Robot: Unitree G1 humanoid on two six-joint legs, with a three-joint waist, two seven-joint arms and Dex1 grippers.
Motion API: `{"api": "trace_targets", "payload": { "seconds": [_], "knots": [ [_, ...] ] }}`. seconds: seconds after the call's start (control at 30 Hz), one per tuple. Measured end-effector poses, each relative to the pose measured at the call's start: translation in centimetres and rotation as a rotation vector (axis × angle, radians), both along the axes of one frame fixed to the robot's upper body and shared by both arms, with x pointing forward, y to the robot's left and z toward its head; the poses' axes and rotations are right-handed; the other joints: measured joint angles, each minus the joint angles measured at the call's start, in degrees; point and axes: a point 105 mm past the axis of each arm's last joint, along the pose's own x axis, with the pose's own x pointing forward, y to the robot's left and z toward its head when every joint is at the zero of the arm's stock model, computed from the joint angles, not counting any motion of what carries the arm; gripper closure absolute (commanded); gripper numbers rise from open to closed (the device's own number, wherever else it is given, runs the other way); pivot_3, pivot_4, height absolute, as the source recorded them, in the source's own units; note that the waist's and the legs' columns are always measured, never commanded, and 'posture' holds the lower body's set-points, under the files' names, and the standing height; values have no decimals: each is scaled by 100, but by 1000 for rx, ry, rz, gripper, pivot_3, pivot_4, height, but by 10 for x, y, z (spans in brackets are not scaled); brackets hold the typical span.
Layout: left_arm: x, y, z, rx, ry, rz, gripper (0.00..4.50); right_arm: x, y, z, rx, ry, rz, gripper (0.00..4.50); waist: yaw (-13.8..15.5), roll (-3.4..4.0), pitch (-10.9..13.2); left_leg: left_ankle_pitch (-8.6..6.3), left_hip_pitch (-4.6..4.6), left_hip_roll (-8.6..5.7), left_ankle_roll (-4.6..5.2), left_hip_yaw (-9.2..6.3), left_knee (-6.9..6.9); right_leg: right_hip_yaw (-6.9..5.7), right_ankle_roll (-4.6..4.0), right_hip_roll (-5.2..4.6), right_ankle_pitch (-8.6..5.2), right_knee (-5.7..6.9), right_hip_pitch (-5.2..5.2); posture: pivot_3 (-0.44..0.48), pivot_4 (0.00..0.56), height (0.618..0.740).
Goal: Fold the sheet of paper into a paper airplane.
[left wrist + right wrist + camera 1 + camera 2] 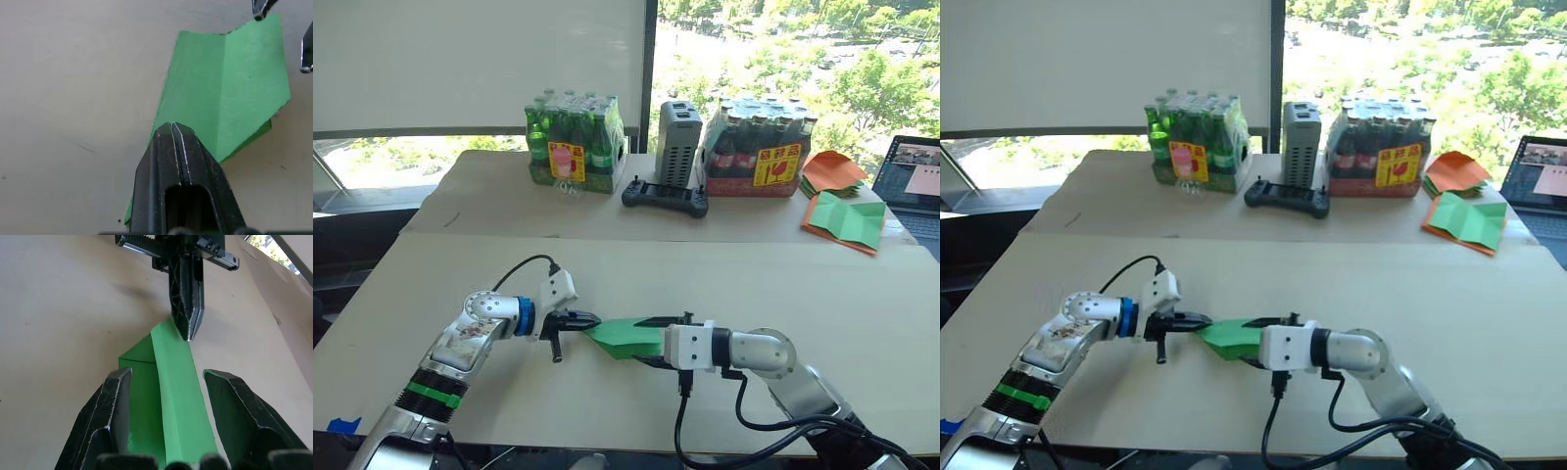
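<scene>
L gripper [590,319] pinched shut on paper [625,338] tip; R gripper [166,377] part open, straddling other end, not gripping. Paper near desk [862,313] front edge, mid-width, long axis running L–R betw. grippers, raised crease on top. R nearer the bulk.

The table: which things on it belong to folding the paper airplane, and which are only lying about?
Belongs to the job:
- folded bright green sheet of paper
- left gripper, shut on it
- right gripper, open around it

Lying about:
- green bottle pack
- dark bottle pack
- black controller
- grey box
- orange sheets
- laptop
</scene>
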Motion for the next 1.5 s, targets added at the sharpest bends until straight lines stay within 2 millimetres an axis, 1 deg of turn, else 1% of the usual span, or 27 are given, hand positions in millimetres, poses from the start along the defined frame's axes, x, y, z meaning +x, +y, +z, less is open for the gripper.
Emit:
{"api": "trace_targets", "payload": {
  "seconds": [0.17, 0.3, 0.37, 0.47, 0.6, 0.73, 0.83, 1.0, 1.03, 1.27, 1.37, 1.5],
  "knots": [
    [3, -5, -1, 45, -70, -60, 4500, -3, -2, 5, 10, 9, 4, 1868, 16, 0, 0, 0, 0, 1, 0, 0, 2, 0, 0, -1, 0, 0, 3, 0, 150, 675],
    [6, -8, -2, 62, -101, -87, 4500, -6, 2, 17, 93, 55, 3, 1868, 29, -1, -1, 0, 1, 1, 0, -2, 5, -1, 0, -1, 0, -1, 9, 0, 150, 675],
    [7, -11, -2, 67, -113, -99, 4500, -6, 0, 20, 100, 57, -4, 1868, 55, -1, -1, 0, 2, -1, 1, -3, 8, -3, 1, -1, 0, -1, 12, 0, 150, 675],
    [7, -11, -2, 65, -117, -104, 4500, -4, -5, 15, 54, 39, -7, 1868, 66, -1, -1, -1, 3, -2, 2, -2, 9, -3, 1, -2, 0, 0, 11, 0, 150, 675],
    [7, -11, -2, 74, -121, -107, 4500, 0, -11, -5, -36, 22, -14, 1868, 65, -1, -1, -1, 4, -2, 2, -1, 9, -3, 1, -1, 0, 2, 11, 0, 150, 675],
    [7, -11, -2, 74, -122, -108, 4500, 3, -13, -10, -45, 29, -27, 1868, 65, -1, -1, -1, 4, -1, 2, -1, 10, -2, 1, -1, 0, 1, 12, 0, 150, 675],
    [7, -11, -2, 75, -122, -108, 4500, 5, -14, -11, -51, 19, -24, 2701, 65, -1, -1, -1, 4, -1, 2, -1, 10, -2, 1, -1, 0, 2, 11, 0, 150, 675],
    [7, -11, -2, 74, -123, -106, 4500, 6, -13, -12, -46, 14, -23, 4404, 64, -2, -1, -1, 4, -1, 2, -1, 10, -2, 1, -1, 0, 2, 11, 0, 150, 675],
    [7, -11, -2, 74, -124, -105, 4500, 6, -13, -12, -46, 14, -22, 4461, 64, -1, -1, -1, 3, -1, 2, -1, 10, -2, 1, -1, 0, 2, 11, 0, 150, 675],
    [7, -14, -1, 72, -144, -114, 4500, 6, -14, -14, -64, 33, -6, 4461, 68, -2, -1, -1, 3, -2, 2, -1, 10, -3, 1, -1, 0, 1, 11, 0, 150, 675],
    [5, -16, -1, 78, -157, -139, 4500, 2, -13, -16, -70, 85, 9, 4461, 68, -2, -1, -1, 2, -1, 2, -1, 10, -3, 1, -1, 0, 0, 10, 0, 150, 675],
    [-1, -20, -1, 88, -160, -193, 4500, -4, -8, -10, -36, 161, 19, 4461, 68, -2, -1, -1, 0, 0, 2, -3, 9, -3, 1, -1, 0, -1, 9, 0, 150, 675]
  ]
}}
